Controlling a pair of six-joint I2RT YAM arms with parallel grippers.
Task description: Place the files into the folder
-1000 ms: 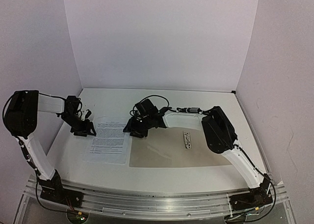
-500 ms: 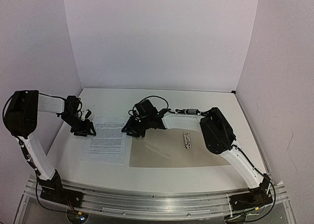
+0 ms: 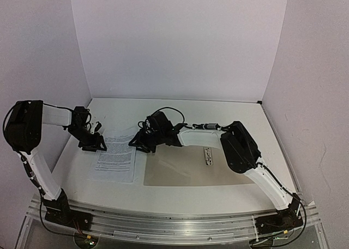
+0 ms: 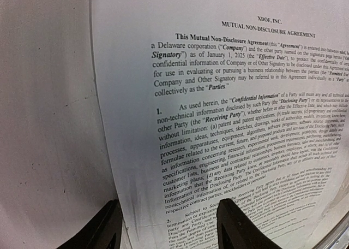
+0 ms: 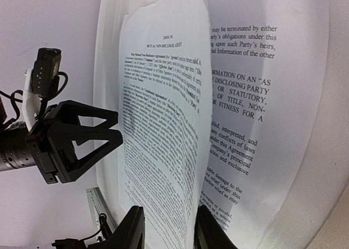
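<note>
Black left tool (image 3: 92, 145), jaws wide apart, sits at the far left corner of the files (image 3: 115, 160), which lie near the surface's (image 3: 245, 118) left edge. The right tool (image 3: 139, 144) straddles the files' raised right edge, but I cannot tell whether it pinches. The tan folder (image 3: 185, 170) lies just beside them, mid-surface.

The white table (image 3: 163, 110) carries two things. The files (image 3: 115, 157), a small stack of printed sheets, lie between my left gripper (image 3: 94, 145) and my right gripper (image 3: 139, 145). The open beige folder (image 3: 185, 172) lies flat to the right of my right gripper, with a metal clip (image 3: 208, 155) on it.
</note>
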